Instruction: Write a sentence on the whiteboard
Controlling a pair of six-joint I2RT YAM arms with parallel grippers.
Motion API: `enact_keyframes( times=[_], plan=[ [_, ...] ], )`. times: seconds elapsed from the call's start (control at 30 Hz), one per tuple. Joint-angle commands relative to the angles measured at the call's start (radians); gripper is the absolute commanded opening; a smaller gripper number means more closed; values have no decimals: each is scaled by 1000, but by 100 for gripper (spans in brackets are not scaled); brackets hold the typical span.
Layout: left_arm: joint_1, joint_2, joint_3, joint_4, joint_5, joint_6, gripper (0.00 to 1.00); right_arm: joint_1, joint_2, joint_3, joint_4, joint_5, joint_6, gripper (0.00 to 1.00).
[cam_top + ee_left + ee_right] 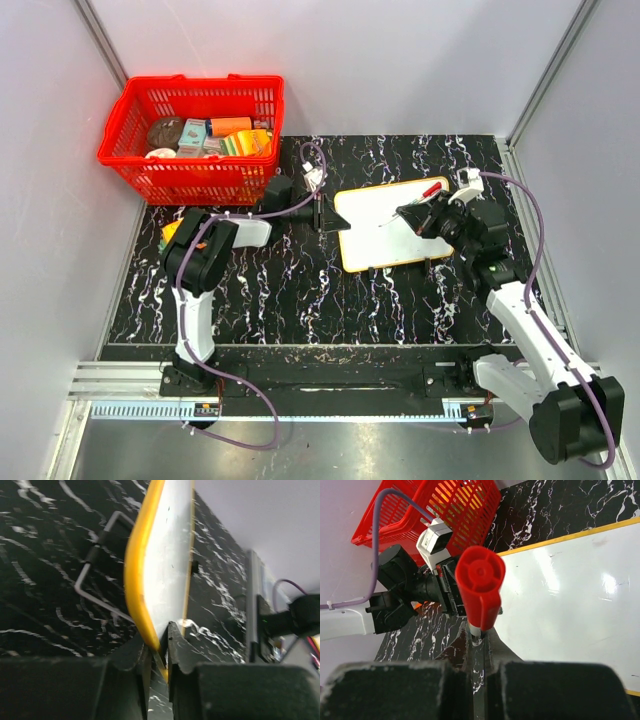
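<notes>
- The whiteboard (pixel 375 240) is placed on the black marbled table (pixel 290 290), right of centre, between the two grippers.
- It is seen as a flat white rectangle with rounded corners and a thin orange-yellow rim. Light is reflected from its glossy face.
- A few faint dark specks are seen on the surface, but it cannot be told whether they are writing.
- A bent wire leg (pixel 97 555) with a black sleeve is seen beside the rim in the left wrist view.
- The left gripper (pixel 159 650) is pinched on the board's left edge, and the yellow rim is caught between its two fingers.
- The right gripper (pixel 479 637) is pressed together on a red marker (pixel 480 587) over the right part of the board. The marker's round red end is turned up toward the wrist camera.
- A red basket (pixel 190 175) of open plastic mesh is set at the far left corner of the table, well apart from the board.
- The basket is filled with a loose mix of small goods: an orange box (pixel 230 125), a teal box (pixel 195 130), yellow and green packets (pixel 255 143) and a round brown-grey item (pixel 165 130).
- A small yellow-orange thing (pixel 172 232) is partly hidden by the left arm, near the basket's front.
</notes>
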Motion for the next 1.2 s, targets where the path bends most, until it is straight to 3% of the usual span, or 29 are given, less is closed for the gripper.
enact_keyframes(
  times=[0.0,0.07,0.53,0.7,0.87,1.17],
  plan=[
    [2,-38,20,-127,44,167,7,-6,-32,4,-1,15,-43,0],
    [14,-40,11,-136,62,180,0,-8,-38,2,-4,16,-52,0],
    [40,-57,49,-331,202,330,0,24,-75,-26,-7,58,-153,0],
    [42,-63,34,-303,199,320,0,260,-83,2,-21,343,-268,0],
    [42,-50,34,-285,204,304,0,379,-55,-3,48,566,-313,0],
    [42,-44,31,-279,199,296,0,604,41,-26,354,906,-494,0]
  ],
)
